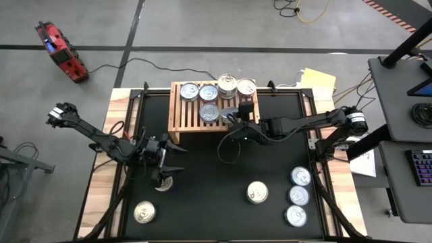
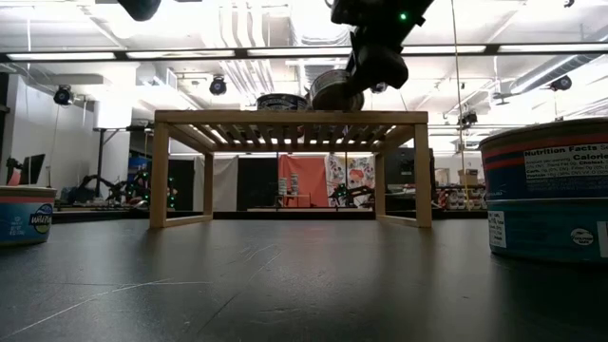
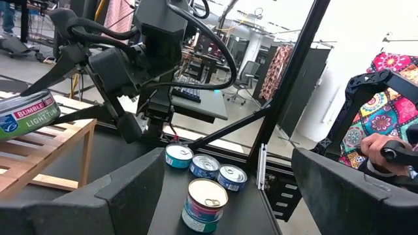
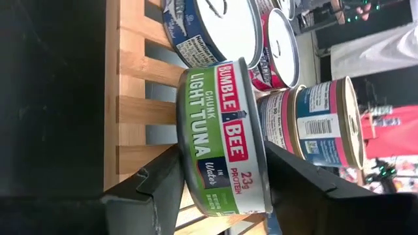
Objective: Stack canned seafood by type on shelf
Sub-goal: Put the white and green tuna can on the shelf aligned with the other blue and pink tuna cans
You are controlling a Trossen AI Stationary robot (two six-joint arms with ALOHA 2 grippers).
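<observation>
The shelf [image 1: 196, 108], a low light-wood rack, stands at the table's far middle with several cans on its slats [image 1: 208, 92]. My right gripper [image 1: 233, 116] reaches in from the right and is shut on a green-labelled tuna can [image 4: 222, 137] at the shelf's near right part. That can shows tilted over the shelf top in the low view [image 2: 337, 90]. My left gripper [image 1: 164, 169] hangs open at the near left, pointing level, above a can [image 1: 164, 183] on the table and holding nothing. My right gripper has the green-labelled can between its two fingers, one under the base [image 4: 179, 173] and one over the lid's rim [image 4: 264, 147]. The fingers slant down from the table's right side. The can sits tilted, its far edge on the slats [image 4: 140, 111].
Loose cans lie on the black mat: one at the near left [image 1: 144, 212], one near the middle [image 1: 257, 192], three in a row at the near right [image 1: 298, 196]. A person's hand [image 3: 382, 147] shows beyond the table's right side.
</observation>
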